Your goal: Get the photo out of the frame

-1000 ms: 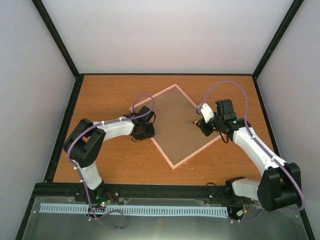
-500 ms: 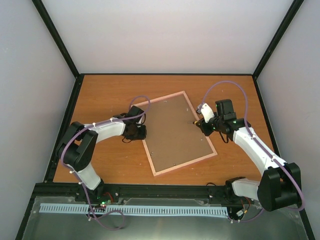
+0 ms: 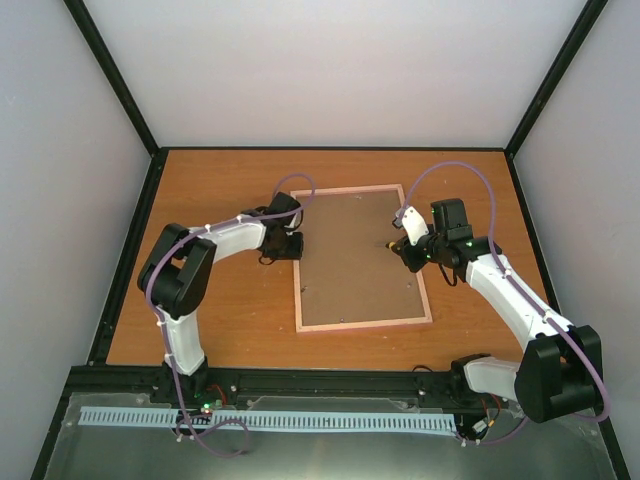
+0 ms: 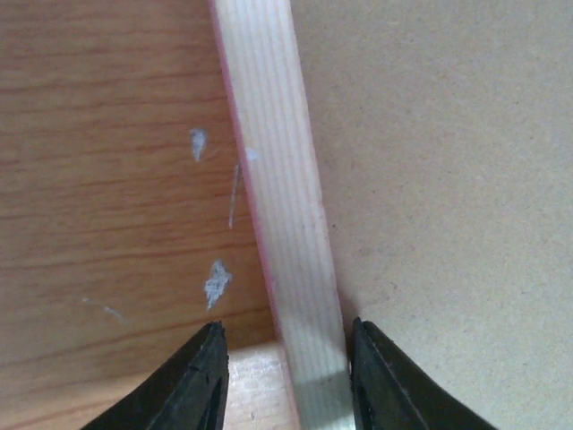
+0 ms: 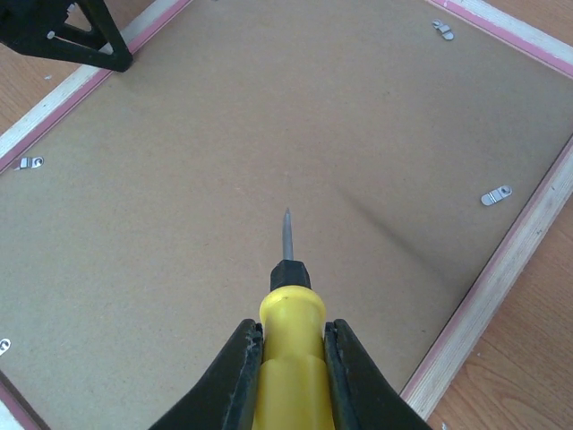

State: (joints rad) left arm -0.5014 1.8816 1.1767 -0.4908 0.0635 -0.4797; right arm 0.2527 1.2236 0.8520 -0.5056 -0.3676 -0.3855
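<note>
The frame's pale rail lay between the left gripper's 2 parted fingers. The right gripper clamped a yellow screwdriver above the backing board.

Bare counter lies left of and beyond the frame. The left tool straddles its left rail, and the right tool holds a screwdriver over its board.

The frame shows pale, finely striped wood with a pink outer edge; the board is plain brown, its clips silver. The table is orange-brown woodgrain with whitish scuffs. The screwdriver has a yellow handle, black collar and grey shaft.
</note>
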